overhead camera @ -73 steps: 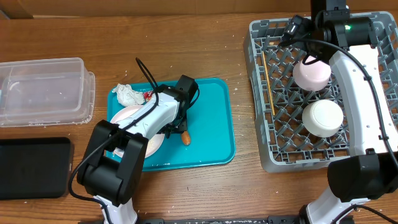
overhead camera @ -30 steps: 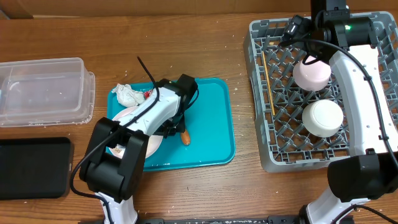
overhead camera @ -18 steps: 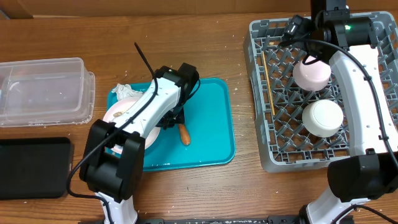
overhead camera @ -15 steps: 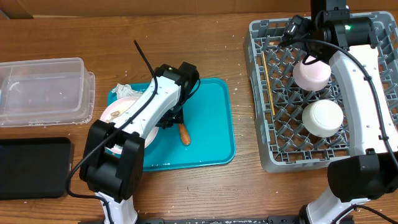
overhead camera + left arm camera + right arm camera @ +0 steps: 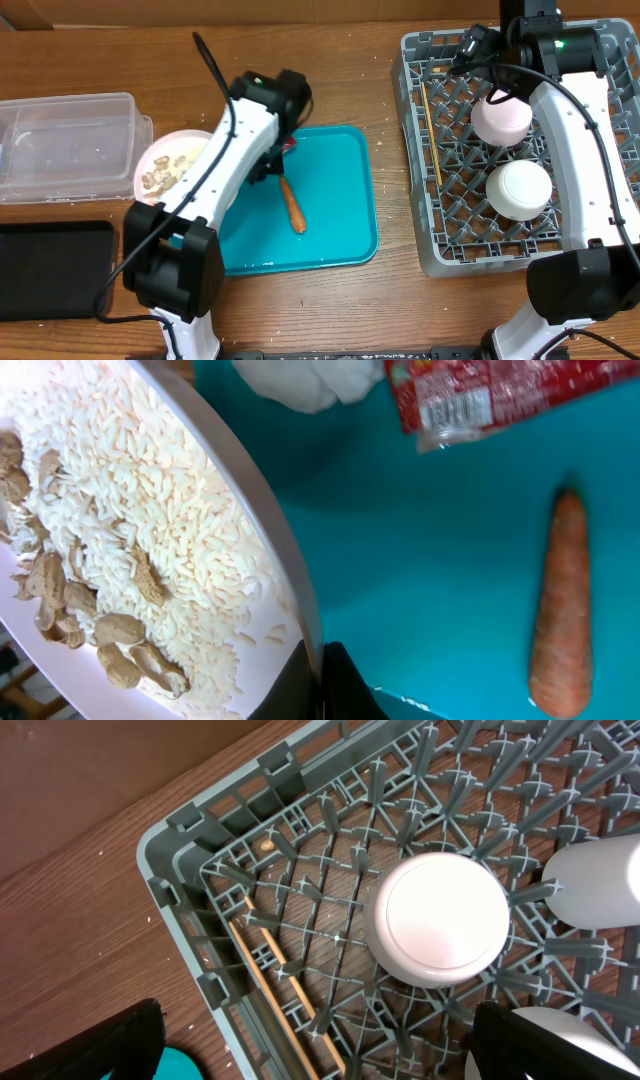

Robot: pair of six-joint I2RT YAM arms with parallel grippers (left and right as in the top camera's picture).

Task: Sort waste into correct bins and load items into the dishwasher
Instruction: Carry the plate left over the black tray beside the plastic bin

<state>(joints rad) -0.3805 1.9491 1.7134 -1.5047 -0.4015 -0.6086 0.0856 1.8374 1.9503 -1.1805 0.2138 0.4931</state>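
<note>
My left gripper point(image 5: 250, 172) is shut on the rim of the round white plate point(image 5: 165, 165), which carries rice and beige peanut scraps point(image 5: 120, 560). The plate hangs past the teal tray's left edge, next to the clear tub point(image 5: 65, 145). The gripper's fingertips point(image 5: 335, 685) pinch the rim. The orange carrot stick point(image 5: 293, 205) lies on the teal tray point(image 5: 340, 220). In the left wrist view the carrot stick point(image 5: 562, 610), red wrapper point(image 5: 480, 390) and white tissue point(image 5: 300, 380) lie on the tray. My right gripper point(image 5: 320, 1050) is open and empty above the grey rack's point(image 5: 430, 250) far left corner.
The rack holds three upturned white vessels and the chopsticks point(image 5: 430, 130) along its left side. The flat black tray point(image 5: 50, 265) lies at the front left, below the clear tub.
My left gripper has lifted the plate off the teal tray and carried it left and back toward the clear tub. The carrot stick stays on the tray. The right arm has not moved.
</note>
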